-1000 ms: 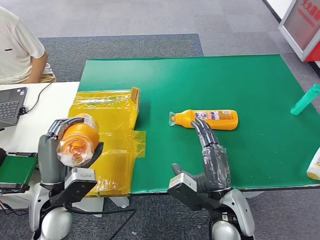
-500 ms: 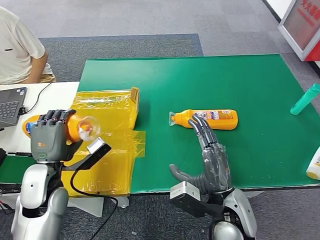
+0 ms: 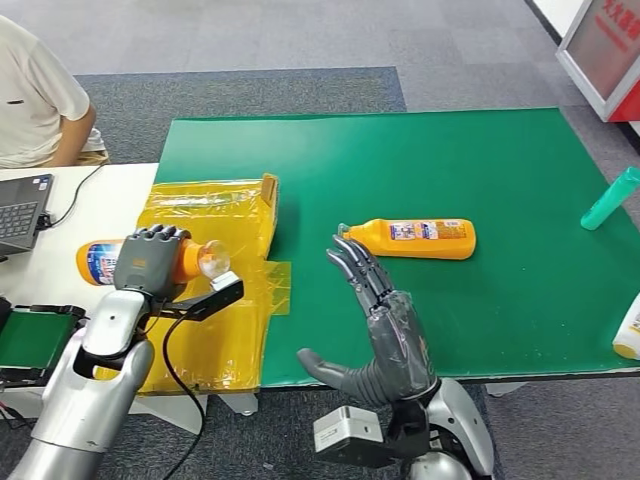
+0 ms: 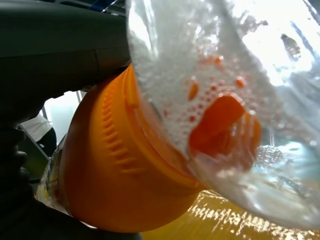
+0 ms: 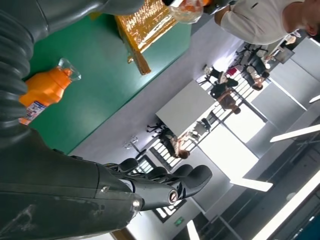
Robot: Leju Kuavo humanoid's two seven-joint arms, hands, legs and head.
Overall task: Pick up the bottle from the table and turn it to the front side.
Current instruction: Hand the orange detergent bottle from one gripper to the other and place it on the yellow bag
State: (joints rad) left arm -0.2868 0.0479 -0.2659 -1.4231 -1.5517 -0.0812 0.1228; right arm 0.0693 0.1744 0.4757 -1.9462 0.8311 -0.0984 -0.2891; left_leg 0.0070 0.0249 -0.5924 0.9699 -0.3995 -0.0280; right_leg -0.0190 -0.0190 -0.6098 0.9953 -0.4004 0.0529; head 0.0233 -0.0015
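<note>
My left hand (image 3: 149,262) grips an orange bottle (image 3: 100,260) with a clear cap (image 3: 213,260), held on its side over the yellow plastic box (image 3: 219,250); its label end points toward the white desk. Close up, the left wrist view has the orange neck (image 4: 113,165) and the clear cap (image 4: 234,100). A second orange bottle (image 3: 411,238) lies on its side on the green mat (image 3: 468,160), cap to the left. My right hand (image 3: 377,310) is open, fingers spread, raised near the mat's front edge, short of that bottle. The lying bottle (image 5: 43,90) is also in the right wrist view.
A teal bottle (image 3: 610,200) lies at the mat's right edge and a pale yellow one (image 3: 628,332) at the front right corner. A person in a white shirt (image 3: 34,90) sits at the white desk with a laptop (image 3: 21,208).
My left arm has swung the held bottle from pointing at the camera to lying sideways, cap to the right. My right hand has lifted and drawn left, away from the lying bottle.
</note>
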